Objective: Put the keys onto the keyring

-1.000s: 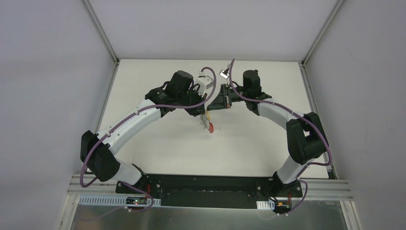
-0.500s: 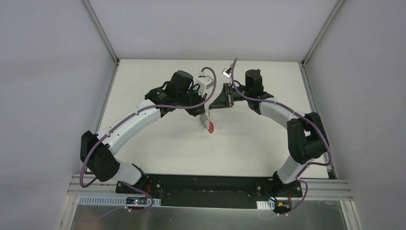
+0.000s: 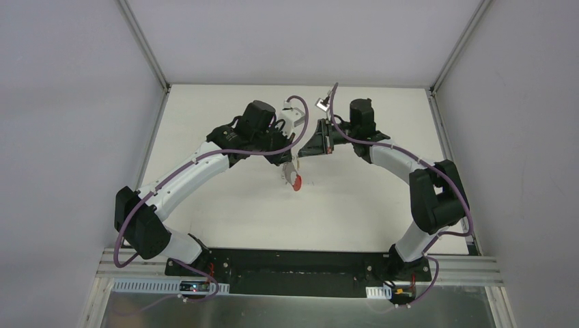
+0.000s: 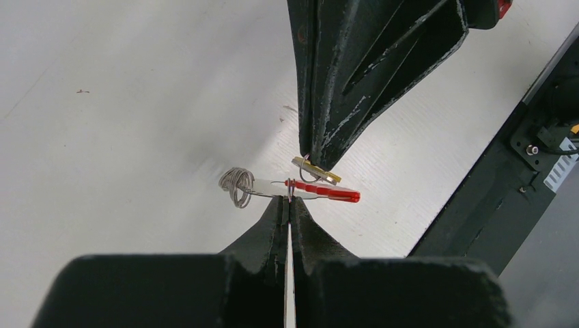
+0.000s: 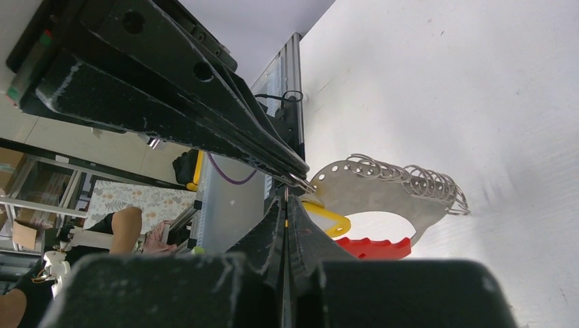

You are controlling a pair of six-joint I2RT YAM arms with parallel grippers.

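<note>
Top view: we log the keys (image 3: 295, 181) near the middle of the bench (image 3: 225, 205), where both arms meet. Left wrist: left end effector (image 4: 288, 203) closed, pinching the keys; right end effector (image 4: 315, 160) closed, tips touching a yellow tag (image 4: 315, 171). Right wrist: the keys fan out just beyond its closed tips.

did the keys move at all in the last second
yes, the keys drifted slightly left, toward the table's left edge, in the top view
</note>
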